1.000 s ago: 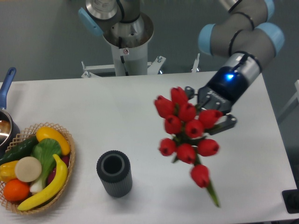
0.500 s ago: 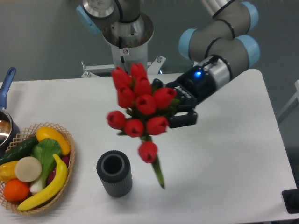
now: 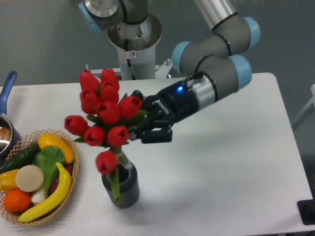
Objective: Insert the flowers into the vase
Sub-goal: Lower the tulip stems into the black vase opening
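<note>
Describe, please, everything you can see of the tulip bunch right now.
The tulip bunch has about nine closed red buds, glossy like plastic, on green stems with a few green leaves. It is held above the table, heads leaning up and left. The gripper clamps it from the right, just under the heads. One bud droops low beside the stems. The stem ends appear to overlap the rim of the dark grey ribbed vase; their depth inside is unclear.

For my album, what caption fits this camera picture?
Robot claw holding red tulips over the dark vase, beside a basket of fruit.

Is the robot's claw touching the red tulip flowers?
Touching. The camera view shows the gripper clamped on the red tulip flowers, lifted above the table.
</note>
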